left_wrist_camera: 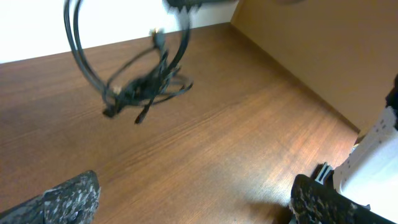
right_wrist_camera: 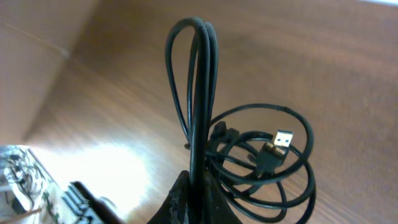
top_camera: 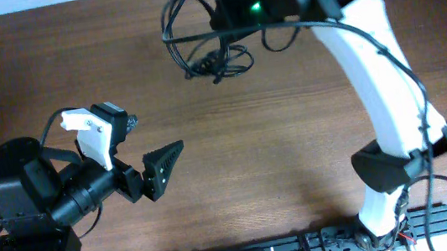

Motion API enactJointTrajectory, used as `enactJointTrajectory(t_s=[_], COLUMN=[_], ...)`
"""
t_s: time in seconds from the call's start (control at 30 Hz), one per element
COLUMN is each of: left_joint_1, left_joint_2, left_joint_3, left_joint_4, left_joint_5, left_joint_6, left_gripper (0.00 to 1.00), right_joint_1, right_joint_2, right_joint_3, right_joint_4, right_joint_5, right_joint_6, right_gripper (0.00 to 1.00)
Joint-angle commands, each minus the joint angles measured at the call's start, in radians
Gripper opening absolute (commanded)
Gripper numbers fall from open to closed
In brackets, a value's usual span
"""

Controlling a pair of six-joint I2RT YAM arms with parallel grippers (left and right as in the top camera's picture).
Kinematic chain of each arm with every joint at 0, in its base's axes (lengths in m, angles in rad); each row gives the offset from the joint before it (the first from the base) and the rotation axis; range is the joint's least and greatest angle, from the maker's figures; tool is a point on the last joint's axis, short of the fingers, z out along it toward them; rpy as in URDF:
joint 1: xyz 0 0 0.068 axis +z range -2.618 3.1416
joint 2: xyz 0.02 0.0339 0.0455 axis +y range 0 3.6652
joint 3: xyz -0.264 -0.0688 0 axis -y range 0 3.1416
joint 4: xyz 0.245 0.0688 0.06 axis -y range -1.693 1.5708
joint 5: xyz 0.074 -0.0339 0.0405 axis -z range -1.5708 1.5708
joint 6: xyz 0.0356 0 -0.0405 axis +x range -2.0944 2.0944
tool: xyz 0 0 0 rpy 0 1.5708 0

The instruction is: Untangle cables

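The right gripper [top_camera: 226,11] is reaching to the far edge of the table [top_camera: 291,126]. It is clamping closed on a doubled loop of the cables [top_camera: 209,57]. In the right wrist view, this loop [right_wrist_camera: 194,74] is rising straight up out of the closed fingers [right_wrist_camera: 186,202], with its long axis running vertically in frame. The remaining cord is lying in round coils [right_wrist_camera: 273,180] to the right of the loop. A metal-tipped plug [right_wrist_camera: 283,137] is pointing toward the upper right.

In the left wrist view, the bundle [left_wrist_camera: 146,87] is hanging with its long axis tilting from lower left to upper right. Two tall loops [left_wrist_camera: 76,43] are arching above it. Whether its lowest end is touching the wood cannot be told.

The left gripper [top_camera: 142,139] is sitting well apart from the cables. Its jaws are spread wide and are holding nothing.
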Motion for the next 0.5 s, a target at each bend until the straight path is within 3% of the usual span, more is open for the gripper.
enactJointTrajectory(t_s=[0.0, 0.13, 0.33, 0.47], left_joint_1=[0.003, 0.003, 0.003, 0.003], left_joint_2=[0.005, 0.013, 0.046, 0.068], left_joint_3=[0.014, 0.014, 0.014, 0.014], left_joint_4=[0.011, 0.051, 0.154, 0.167], left_joint_5=[-0.006, -0.006, 0.013, 0.07], left_joint_6=[0.023, -0.061, -0.307, -0.307], left_gripper=[0.99, 0.99, 0.99, 0.99], right_joint_1=[0.008, 0.016, 0.016, 0.016], right_joint_2=[-0.081, -0.115, -0.187, -0.202], right_joint_3=[0.13, 0.185, 0.185, 0.185], right_joint_4=[-0.033, -0.061, -0.062, -0.063], right_joint_5=[-0.058, -0.108, -0.155, -0.197], right_joint_6=[0.037, 0.045, 0.06, 0.06], right_gripper=[0.04, 0.04, 0.04, 0.04])
